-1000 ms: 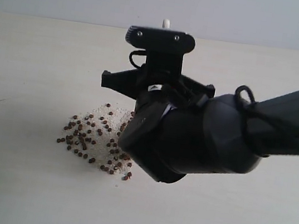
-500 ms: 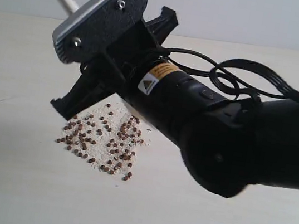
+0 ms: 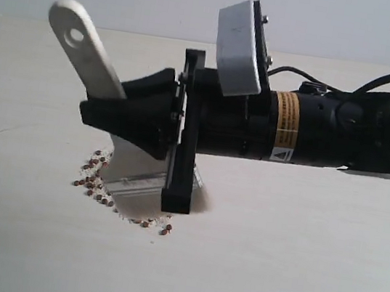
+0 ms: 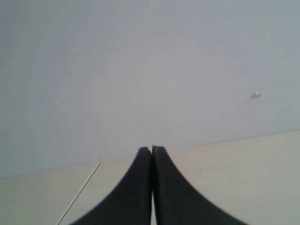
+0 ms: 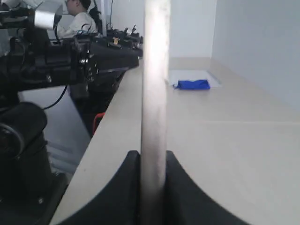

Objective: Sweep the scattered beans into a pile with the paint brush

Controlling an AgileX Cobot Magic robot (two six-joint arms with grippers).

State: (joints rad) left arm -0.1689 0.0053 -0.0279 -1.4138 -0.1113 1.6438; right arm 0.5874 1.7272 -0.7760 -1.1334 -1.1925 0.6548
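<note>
The paint brush point(image 3: 85, 45) has a pale handle with a hole at its end, tilted up to the left. Its silver band point(image 3: 134, 181) sits low over the beans point(image 3: 92, 182), a patch of small reddish-brown beans on the tabletop, and hides their middle. More beans point(image 3: 156, 225) show below the band. My right gripper point(image 3: 97, 113) reaches in from the right and is shut on the brush handle. In the right wrist view the handle point(image 5: 156, 70) stands edge-on between the jaws of the right gripper point(image 5: 153, 157). My left gripper point(image 4: 152, 149) is shut on nothing, facing a bare wall, away from the beans.
The right arm point(image 3: 315, 131) stretches across the table point(image 3: 293, 278) from the right edge. A blue object point(image 5: 192, 84) lies on a white sheet far down the table. Other black arms and equipment point(image 5: 70, 56) stand beyond the table's side edge.
The right wrist has rolled and swung round. The brush, first hidden behind the gripper, then pointing up, now has its band and head down over the bean patch.
</note>
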